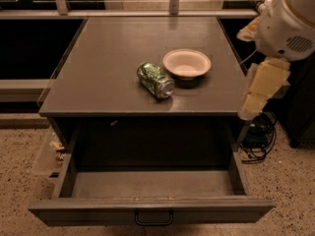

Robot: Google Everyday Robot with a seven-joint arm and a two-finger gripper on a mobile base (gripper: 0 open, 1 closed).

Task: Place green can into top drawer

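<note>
Green can (155, 79) on its side on the grey tabletop (113, 58), toward the front edge, one silver end facing front right. Just beside it, to the back right, a cream round bowl (187, 63), upright, with only its pale inner surface on show. Can and bowl very close; touching or not, hard to say.

Below the tabletop, top drawer (206, 210) pulled well out, bare grey floor showing from wall to wall, small dark handle (154, 218) at the middle of the front panel. Can not in the drawer, but up on the tabletop behind the open cavity.

Gripper (251, 107) off the right front corner of the tabletop, hanging tip-down from the white arm (290, 23), well apart from the can. Open or closed: open.

Left of the drawer, a clear plastic bin (49, 154) with a few small items, too small to identify. Dark cables (258, 136) on the speckled floor at the right.
</note>
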